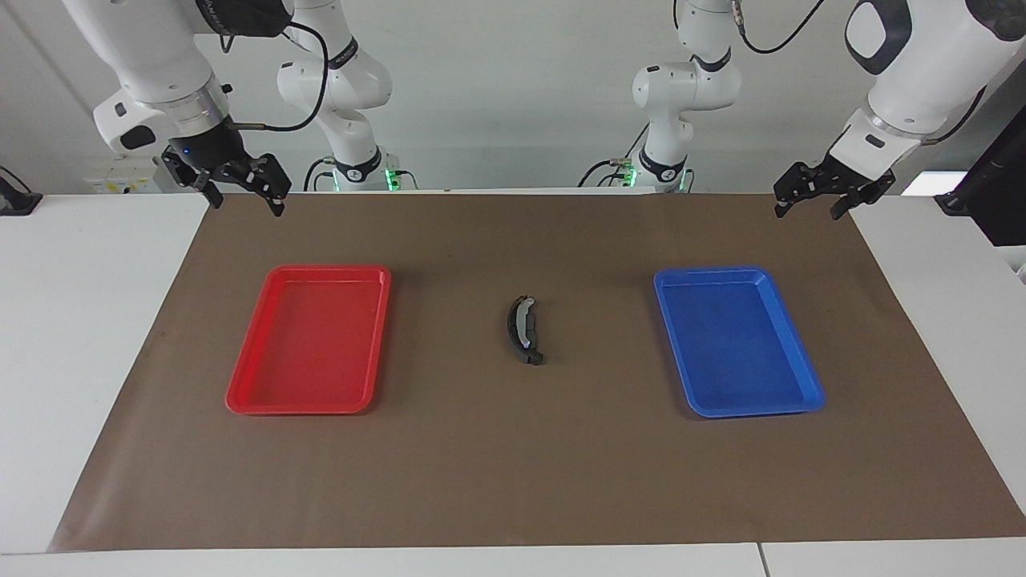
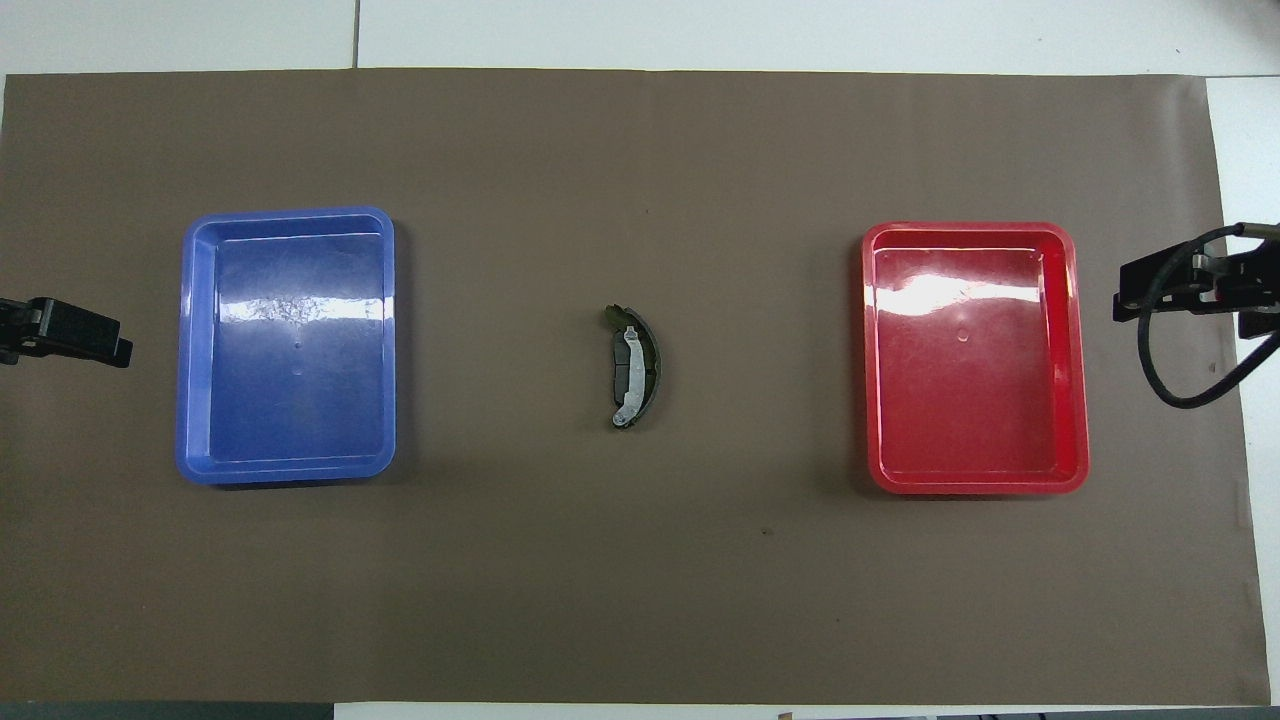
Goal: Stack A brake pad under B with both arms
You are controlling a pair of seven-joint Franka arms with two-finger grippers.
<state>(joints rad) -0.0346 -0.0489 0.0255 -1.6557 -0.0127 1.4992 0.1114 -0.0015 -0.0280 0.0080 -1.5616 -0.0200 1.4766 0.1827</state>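
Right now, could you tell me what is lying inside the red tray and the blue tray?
Nothing shows inside either: the red tray and the blue tray both show bare floors. Nothing covers them.

The two pads are lying stacked at the middle of the brown mat. B [image 2: 648, 360], the longer dark crescent, is sitting flat with its bulge turned toward the right arm's end. The A brake pad [image 2: 627, 368], grey with pale ends, is resting against B's inner curve; which one is lying on top cannot be told.
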